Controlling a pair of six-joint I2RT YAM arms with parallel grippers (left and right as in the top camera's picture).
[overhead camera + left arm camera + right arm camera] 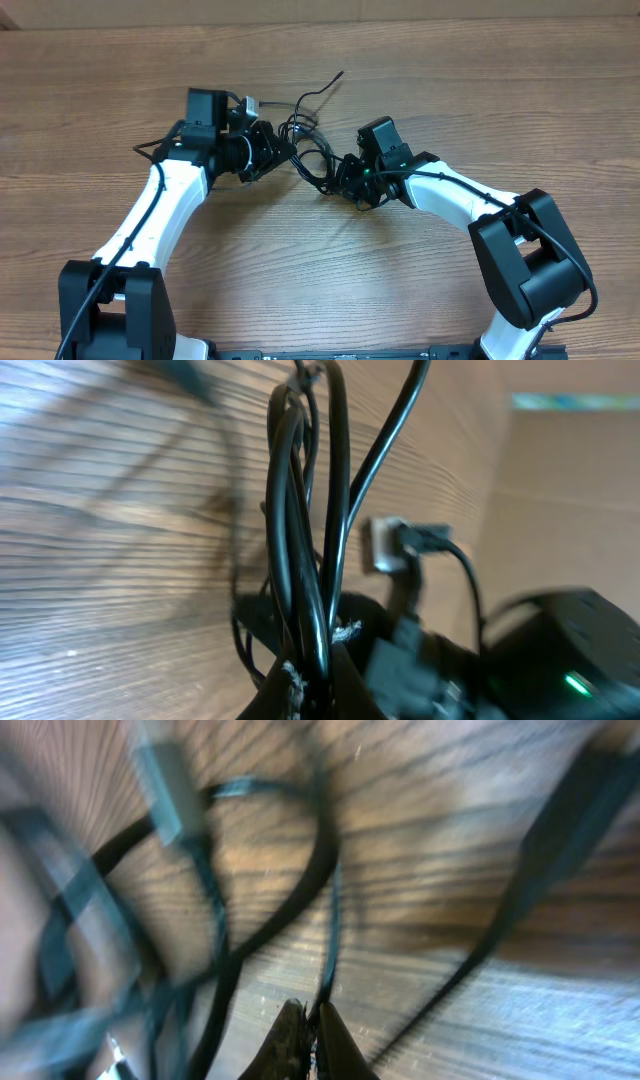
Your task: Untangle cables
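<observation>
Cables: a tangle of thin black cables (308, 150) sits between the two hands, about midway between the left and right edges of the tabletop (480, 90) and somewhat nearer its far edge than its near edge.
Left hand: the left hand (266, 152) is at the left side of the tangle, its fingers pressed together on a bunch of several strands. In the left wrist view those strands run straight up from between the fingers, close side by side.
Right hand: the right hand (348, 184) is at the near right side of the tangle, fingertips closed against each other. In the blurred right wrist view one thin strand runs down into the point where they meet, so it is pinching that strand.
Span: the overlapping loops fill the gap between the hands and reach both. The hands are near each other but apart.
Height: whether the loops rest on the wood or hang just above it cannot be told.
Loose end: one loose end (333, 80) curls out of the tangle toward the far edge.
Crossings: which cord passes over which cannot be told.
</observation>
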